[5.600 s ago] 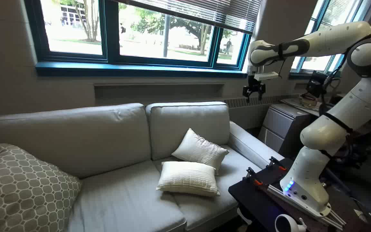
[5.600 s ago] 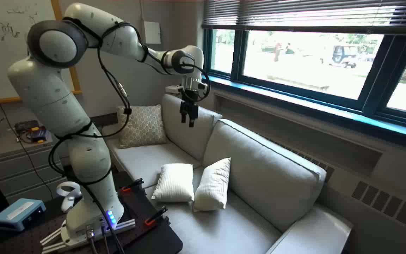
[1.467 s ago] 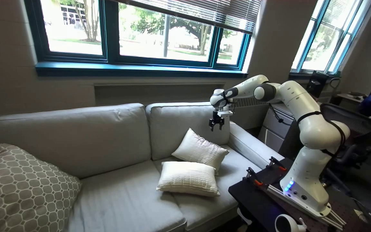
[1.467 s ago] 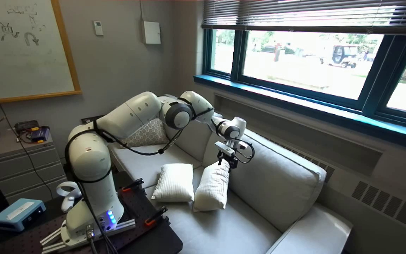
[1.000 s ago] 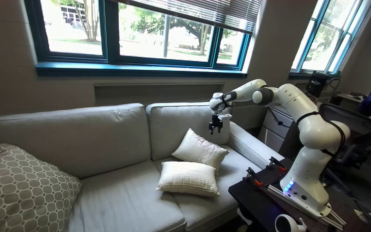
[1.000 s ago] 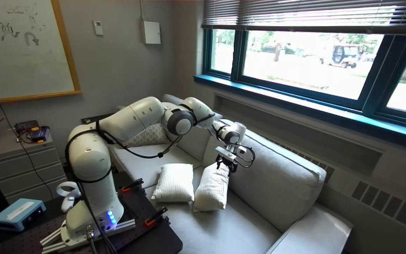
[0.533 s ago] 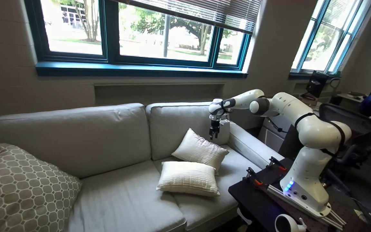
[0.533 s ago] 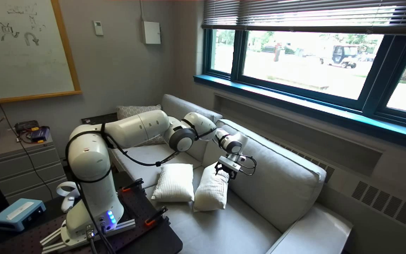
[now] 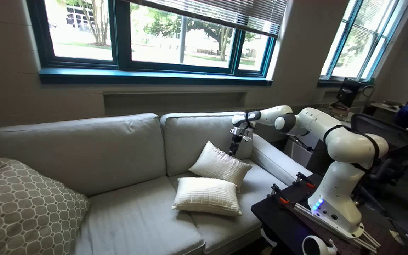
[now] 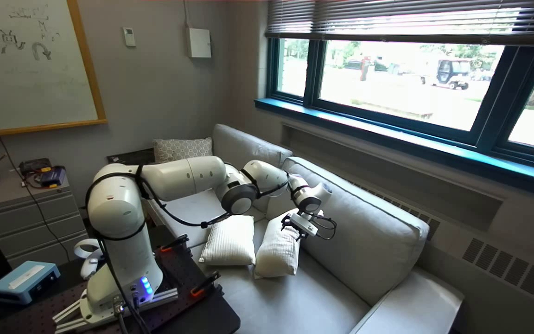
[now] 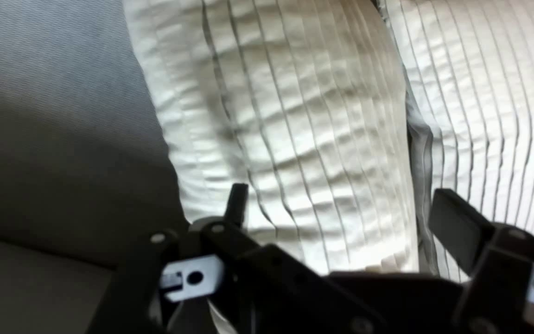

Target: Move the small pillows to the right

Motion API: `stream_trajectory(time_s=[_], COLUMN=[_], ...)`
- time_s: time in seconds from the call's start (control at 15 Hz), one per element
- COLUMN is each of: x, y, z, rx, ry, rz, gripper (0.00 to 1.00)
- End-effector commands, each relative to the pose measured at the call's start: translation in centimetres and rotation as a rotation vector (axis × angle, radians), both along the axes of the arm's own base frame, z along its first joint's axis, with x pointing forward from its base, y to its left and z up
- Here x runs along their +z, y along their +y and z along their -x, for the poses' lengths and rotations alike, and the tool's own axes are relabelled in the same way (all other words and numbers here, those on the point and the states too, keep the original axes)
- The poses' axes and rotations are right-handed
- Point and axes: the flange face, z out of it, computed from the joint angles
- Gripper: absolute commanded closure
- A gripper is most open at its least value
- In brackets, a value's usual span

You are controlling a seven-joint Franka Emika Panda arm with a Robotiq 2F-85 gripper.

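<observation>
Two small off-white pleated pillows lie on the sofa. The rear pillow (image 9: 218,164) is tilted, close to the backrest, and also shows in an exterior view (image 10: 276,250). The front pillow (image 9: 205,196) lies flat beside it; it also shows in an exterior view (image 10: 230,241). My gripper (image 9: 233,153) points down at a slant, at the rear pillow's upper edge. In the wrist view, the open gripper (image 11: 341,197) has the rear pillow (image 11: 295,120) between and beyond its fingers. The right finger overlaps the front pillow (image 11: 489,116). Contact cannot be told.
The sofa backrest (image 9: 209,131) rises behind the pillows, and an armrest (image 9: 278,159) stands at the sofa's end. A larger grey patterned pillow (image 9: 30,205) lies at the far end. The robot's black table (image 9: 275,212) with clamps (image 9: 280,194) stands close by the seat.
The arm has reached out over the sofa and come down to the rear pillow. Over the last second the gripper has lowered, turned and tilted. The pillows have not visibly moved.
</observation>
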Motion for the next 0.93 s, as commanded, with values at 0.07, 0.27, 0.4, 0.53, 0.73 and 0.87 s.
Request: stream_trajectory(time_s=[0.07,0.27,0.4,0.53,0.73,0.87], x=[-1.5,-2.5,-2.8,-2.6,-1.1,-0.1], y=[2.7,3.8,3.7,3.5,3.5,3.6], z=[1.3,1.3,0.9,0.2,-1.2,-1.9], rx=[-0.117,-0.268,-0.361,-0.452,-0.583,-0.644], ry=[0.122,0.158,0.14,0.115,0.069,0.049], rz=[-0.043,0.057,0.123,0.181,0.278,0.362], gripper=[0.0,0.0,0.0,0.0,0.0,0.0])
